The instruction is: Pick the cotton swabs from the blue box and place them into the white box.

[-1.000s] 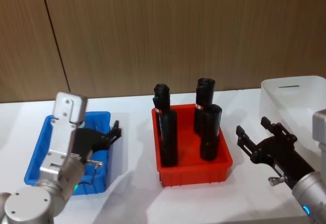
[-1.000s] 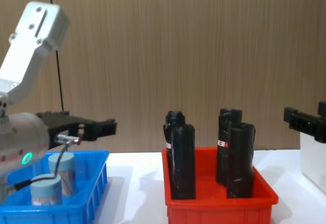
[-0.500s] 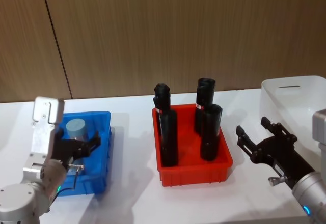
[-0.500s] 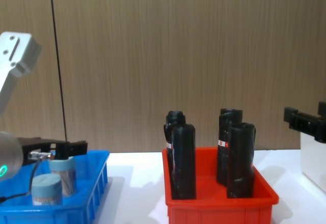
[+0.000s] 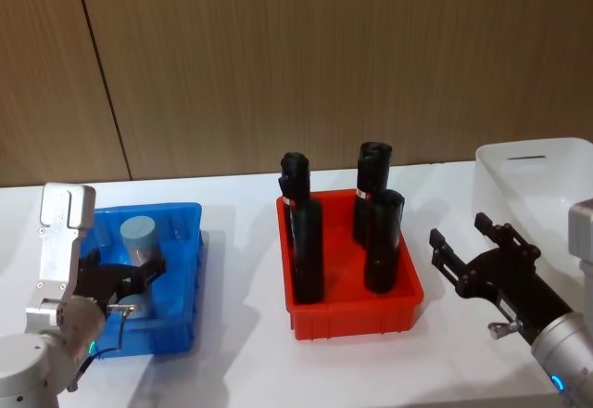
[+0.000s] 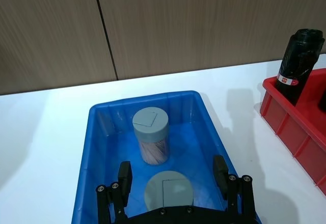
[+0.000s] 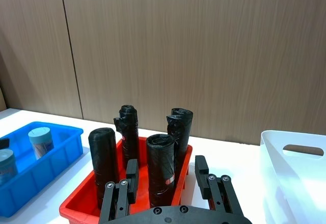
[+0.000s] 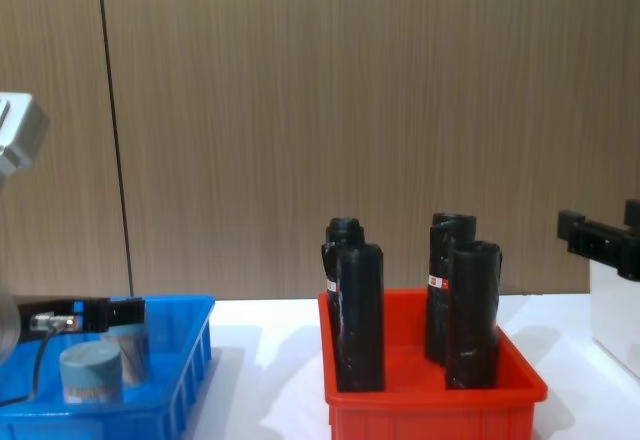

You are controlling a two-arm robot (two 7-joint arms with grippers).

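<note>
The blue box (image 5: 190, 211) sits on the white table at the left and holds two cotton swabs jars. In the left wrist view the farther jar (image 6: 151, 132) stands upright, and the nearer jar (image 6: 168, 192) lies between and just below my fingers. My left gripper (image 6: 172, 173) hovers open over that nearer jar without gripping it. From the head view the far jar (image 5: 139, 235) shows beside the left gripper (image 5: 130, 278). The white box (image 5: 533, 162) stands at the far right. My right gripper (image 5: 459, 232) hangs open and empty between the white box and the red bin.
A red bin (image 5: 357, 320) with several tall black rolls of plastic bags stands in the middle of the table, between the two boxes. A wood-panelled wall runs behind the table.
My left gripper has drawn back from over the blue box's right rim and come down over the nearer jar. The right arm has not moved.
</note>
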